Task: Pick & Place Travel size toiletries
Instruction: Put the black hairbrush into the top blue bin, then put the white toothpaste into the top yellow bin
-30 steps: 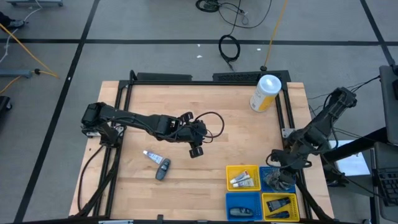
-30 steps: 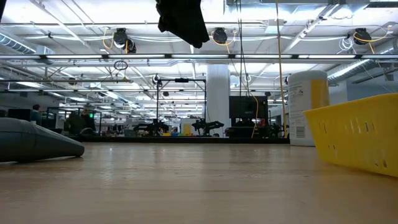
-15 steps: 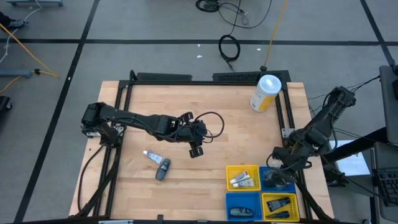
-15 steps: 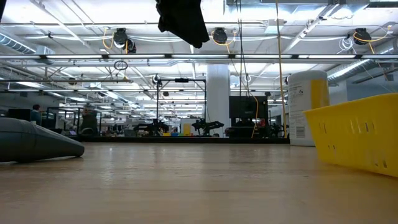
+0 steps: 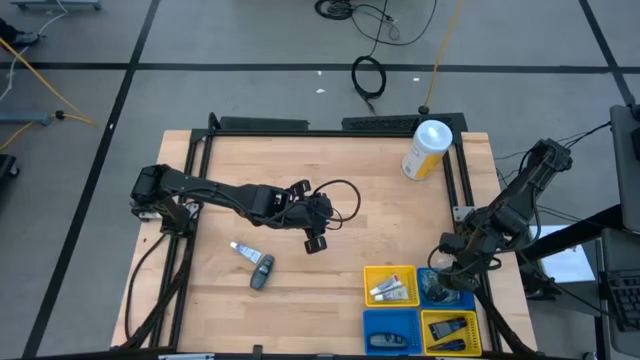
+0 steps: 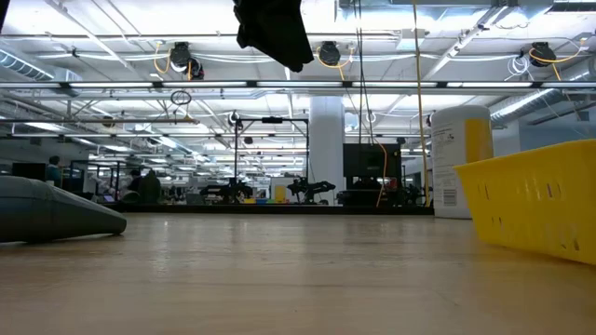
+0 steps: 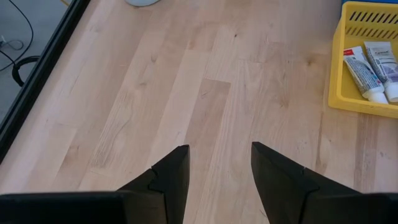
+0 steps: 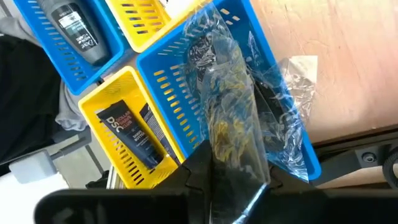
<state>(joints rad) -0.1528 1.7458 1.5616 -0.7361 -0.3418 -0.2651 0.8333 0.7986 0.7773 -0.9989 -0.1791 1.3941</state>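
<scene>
Wrapped toiletry in right tool, over blue basket.

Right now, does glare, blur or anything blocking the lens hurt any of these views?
High view: even light, sharp. Low view: bright ceiling lights wash out the top; the dark grey piece near the lens looks soft. Right wrist view: shiny clear wrap crowds the blue basket beyond. Left wrist view: clear; white tubes readable.
</scene>
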